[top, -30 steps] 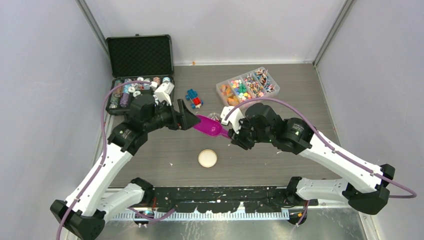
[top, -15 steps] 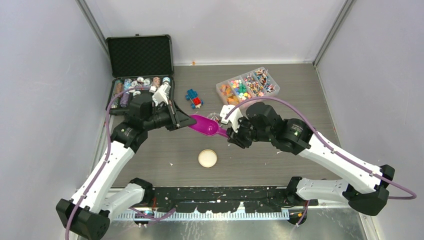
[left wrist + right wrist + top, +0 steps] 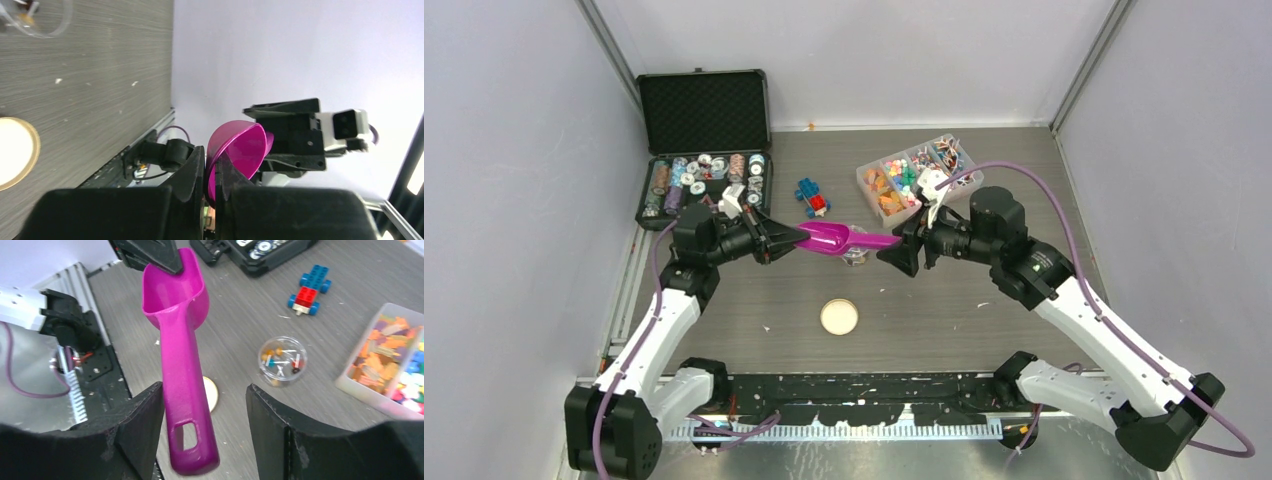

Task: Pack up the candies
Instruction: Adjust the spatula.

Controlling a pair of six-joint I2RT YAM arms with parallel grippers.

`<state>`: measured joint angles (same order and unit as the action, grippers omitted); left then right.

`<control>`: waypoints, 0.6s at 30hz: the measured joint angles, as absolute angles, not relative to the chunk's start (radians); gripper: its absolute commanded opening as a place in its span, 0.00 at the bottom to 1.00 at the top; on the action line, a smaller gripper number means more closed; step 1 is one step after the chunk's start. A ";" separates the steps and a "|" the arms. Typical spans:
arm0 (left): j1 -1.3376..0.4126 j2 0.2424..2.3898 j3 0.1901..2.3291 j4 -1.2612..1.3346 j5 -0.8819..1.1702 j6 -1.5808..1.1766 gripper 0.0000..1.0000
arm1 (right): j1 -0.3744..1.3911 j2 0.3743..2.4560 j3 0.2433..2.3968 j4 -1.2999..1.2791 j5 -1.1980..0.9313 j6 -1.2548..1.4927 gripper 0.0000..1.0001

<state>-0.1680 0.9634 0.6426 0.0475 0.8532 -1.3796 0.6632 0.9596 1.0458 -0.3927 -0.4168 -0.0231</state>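
One scoop (image 3: 839,239), bowl left, handle right

White arm links (image 3: 652,338), black joints (image 3: 699,228), purple cables (image 3: 1009,164) (one per arm)

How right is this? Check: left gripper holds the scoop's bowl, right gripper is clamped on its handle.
One error: the right gripper is open around the handle of the scoop (right wrist view). The left gripper does hold the bowl.
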 measured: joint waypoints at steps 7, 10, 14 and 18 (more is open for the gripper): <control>-0.168 0.963 0.643 0.155 0.888 -1.497 0.00 | 0.657 0.982 1.009 -0.283 -0.514 0.053 0.65; -0.168 0.962 0.643 0.154 0.887 -1.513 0.00 | 0.657 0.982 0.996 -0.245 -0.519 0.056 0.65; -0.168 0.959 0.642 0.129 0.886 -1.510 0.00 | 0.657 0.982 0.992 -0.219 -0.517 0.038 0.65; -0.168 0.946 0.646 0.041 0.878 -1.470 0.00 | 0.657 0.982 0.992 -0.204 -0.518 -0.001 0.62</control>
<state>-0.1680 0.9463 0.6460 0.0406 0.8783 -1.4696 0.6571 0.9817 0.9920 -0.2035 -0.5179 -0.0013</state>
